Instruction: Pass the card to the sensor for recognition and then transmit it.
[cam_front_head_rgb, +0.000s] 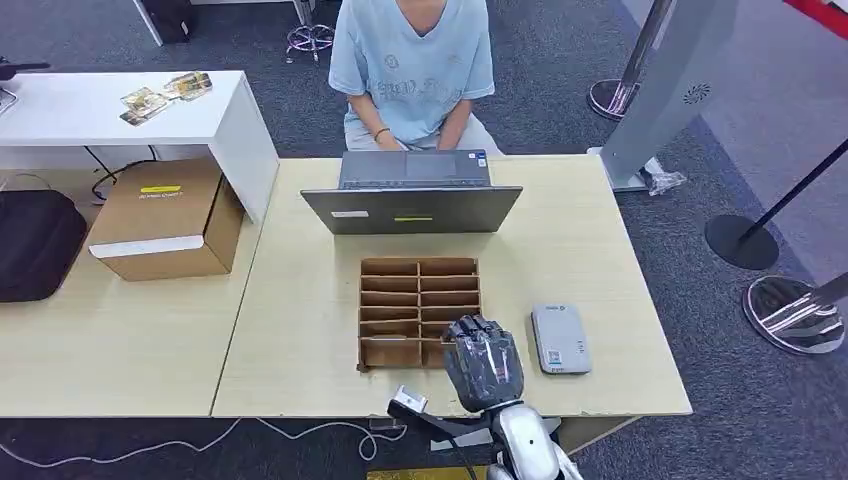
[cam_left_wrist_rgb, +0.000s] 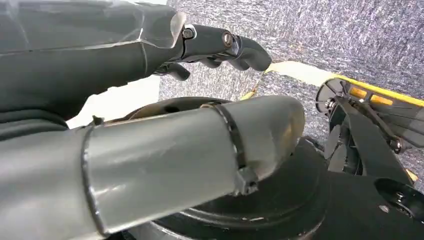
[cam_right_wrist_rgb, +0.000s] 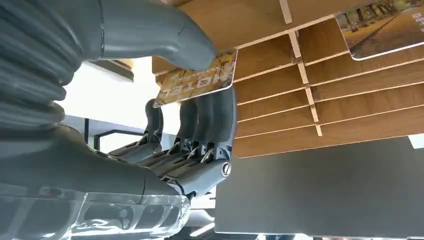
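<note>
The right hand (cam_right_wrist_rgb: 165, 125) pinches a card (cam_right_wrist_rgb: 197, 80) between thumb and fingers (cam_right_wrist_rgb: 210, 117) over the wooden rack (cam_front_head_rgb: 418, 310) — a thin hold, so it may slip before reaching the sensor (cam_front_head_rgb: 560, 339). The left hand (cam_left_wrist_rgb: 220, 47) hangs with fingers curled on nothing.

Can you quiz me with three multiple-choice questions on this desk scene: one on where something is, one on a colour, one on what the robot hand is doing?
1. Where does the sensor lie?
A. on the laptop
B. on the table right of the rack
C. on the cardboard box

2. What colour is the sensor?
A. grey
B. red
C. yellow

3. What is the right robot hand doing?
A. hanging open over the floor
B. pressing the laptop keys
C. pinching a card at the rack

Answers:
1. B: the head view shows it flat on the table, beside the rack.
2. A: its casing is plain grey.
3. C: the right wrist view shows thumb and fingers closed on a card by the rack's slots.
</note>
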